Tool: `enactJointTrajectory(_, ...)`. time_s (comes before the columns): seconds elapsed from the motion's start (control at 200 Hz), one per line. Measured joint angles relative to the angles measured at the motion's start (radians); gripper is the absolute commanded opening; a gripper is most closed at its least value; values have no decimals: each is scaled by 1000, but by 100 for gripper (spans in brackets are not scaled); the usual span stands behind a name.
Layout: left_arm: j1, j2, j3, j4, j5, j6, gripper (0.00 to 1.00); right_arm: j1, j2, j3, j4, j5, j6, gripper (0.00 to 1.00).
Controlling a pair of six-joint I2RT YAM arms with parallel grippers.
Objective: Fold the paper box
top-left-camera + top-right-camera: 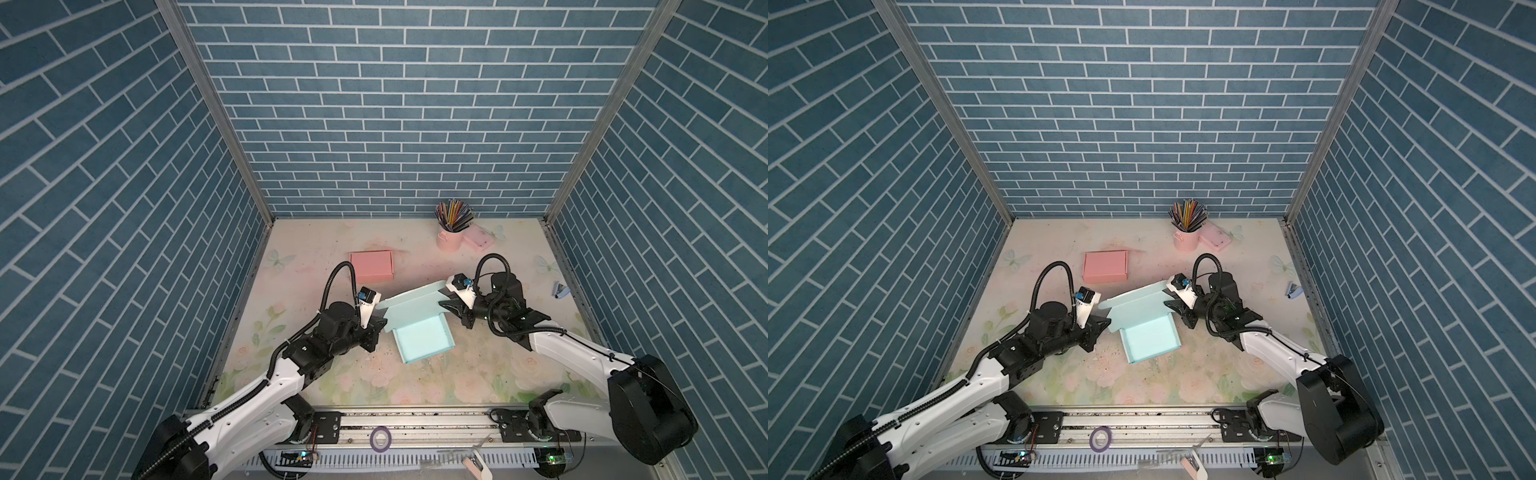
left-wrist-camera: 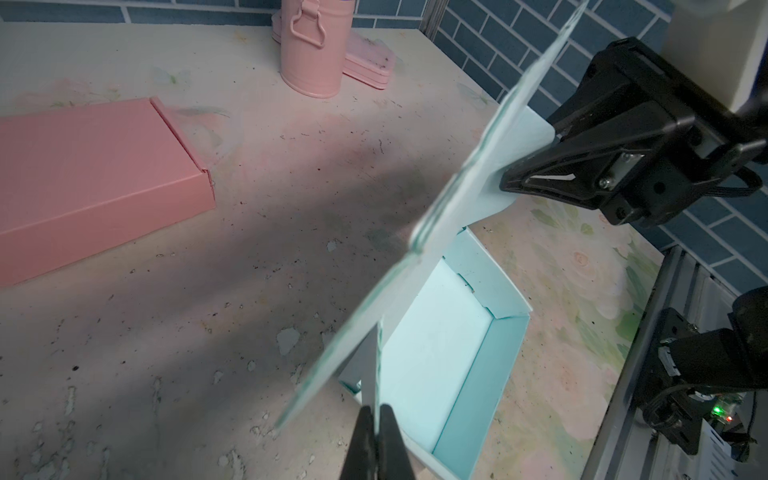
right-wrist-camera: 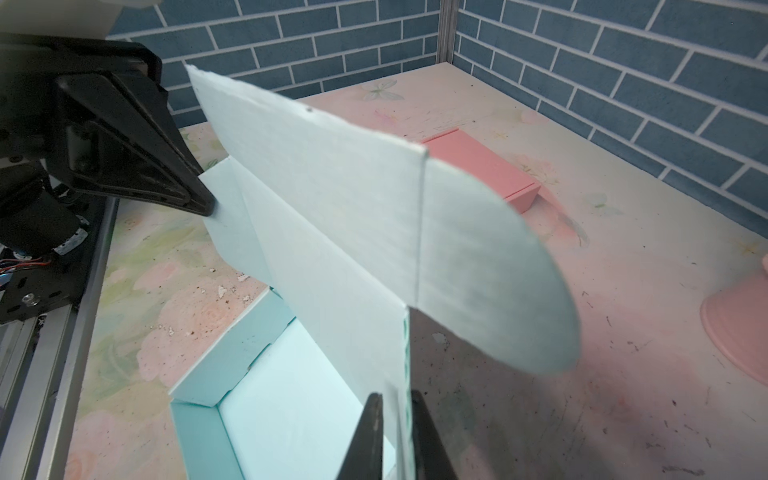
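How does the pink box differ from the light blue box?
The pink box is closed and lies flat; the blue box is open, its lid raised. The pink box lies farther back than the blue box. Nothing touches the pink box; the left gripper pinches a flap of the blue box. Both are shallow paper boxes.

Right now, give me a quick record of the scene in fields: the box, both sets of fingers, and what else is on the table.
blue box: tray open on the table, lid raised
left fingers: shut on one side flap of the lid
right fingers: astride the opposite side flap, grip unclear
pink box: closed, farther back, apart from blue box
pink cup: holds pencils, pink case beside it
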Motion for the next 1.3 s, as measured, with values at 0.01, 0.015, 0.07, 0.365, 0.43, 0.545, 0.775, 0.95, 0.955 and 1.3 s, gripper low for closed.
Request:
enactJointTrajectory(0.01, 0, 4, 3, 0, -1, 2, 0, 0, 1, 0, 0, 1, 2, 14)
enactJointTrajectory(0.015, 0, 5, 3, 0, -1, 2, 0, 1, 2, 0, 0, 2, 2, 14)
enactJointTrajectory(0.07, 0, 26, 15, 0, -8, 7, 0, 4, 15, 4, -1, 14, 10, 14)
enactJointTrajectory(0.365, 0, 113, 77, -1, -53, 31, 0, 57, 30, 25, -25, 151, 49, 20)
enactJointTrajectory(0.43, 0, 131, 95, -1, -60, 37, 0, 70, 21, 25, -36, 205, 61, 21)
enactJointTrajectory(0.545, 0, 159, 114, -1, -66, 49, 0, 85, 1, 25, -55, 301, 76, 18)
enactJointTrajectory(0.775, 0, 172, 118, -11, -66, 69, 0, 91, -12, 25, -63, 384, 89, 17)
enactJointTrajectory(0.95, 0, 172, 123, -26, -66, 80, 0, 95, -12, 25, -71, 394, 89, 11)
enactJointTrajectory(0.955, 0, 172, 124, -26, -66, 80, 0, 95, -12, 25, -72, 394, 89, 11)
enactJointTrajectory(1.3, 0, 176, 128, -34, -96, 68, 0, 158, 0, 37, -90, 445, 111, 16)
